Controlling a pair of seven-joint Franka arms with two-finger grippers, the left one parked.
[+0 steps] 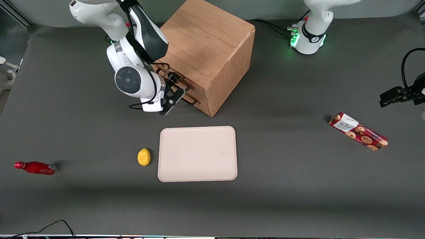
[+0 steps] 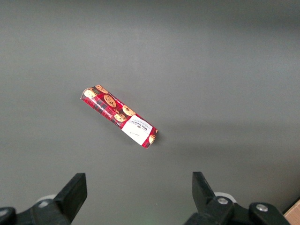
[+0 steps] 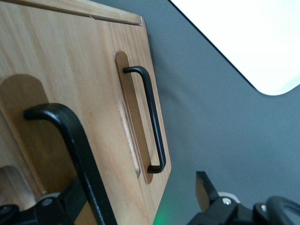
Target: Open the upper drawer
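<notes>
We find the gripper (image 1: 174,91) at the drawer face of the wooden cabinet (image 1: 206,46); its fingers (image 3: 206,190) stand apart, straddling the black bar handle (image 3: 79,150) of the upper drawer (image 3: 51,93), with no contact visible. The lower drawer (image 3: 138,117) lies below it, its own handle free. On the counter (image 1: 282,182), nearer the front camera, we note a beige tray (image 1: 197,153) with a lemon (image 1: 143,156) just beside it; a red bottle (image 1: 36,167) lies toward the working arm's end; a cookie packet (image 1: 358,131) toward the parked arm's end.
</notes>
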